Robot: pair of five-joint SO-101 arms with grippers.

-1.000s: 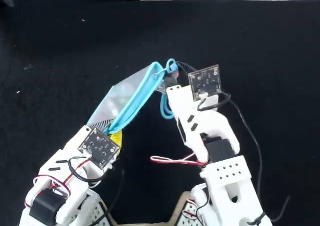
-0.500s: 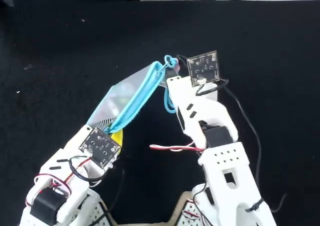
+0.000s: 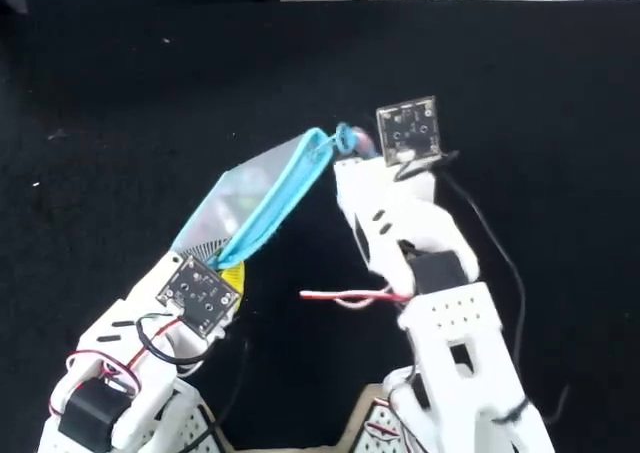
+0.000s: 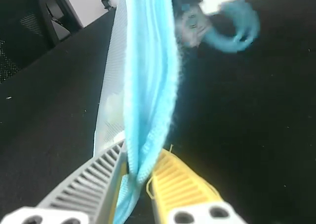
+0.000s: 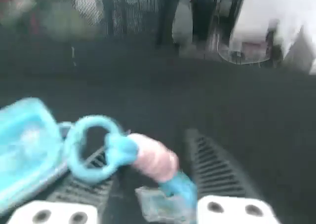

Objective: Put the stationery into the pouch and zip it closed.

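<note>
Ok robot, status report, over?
Left gripper shut on the pouch, near end. Right gripper at the zipper pull, grip unclear. Pouch stretched between them.

The high view looks down over the table (image 3: 120, 93); both wrist views closely share the pouch (image 4: 148, 85).

One pouch (image 3: 243, 195), two claws: left claw (image 4: 140, 157), right claw (image 5: 148, 152).

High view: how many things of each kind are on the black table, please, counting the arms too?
arms: 2
pouch: 1
blue cord loop on the zipper: 1
Total: 4
</note>
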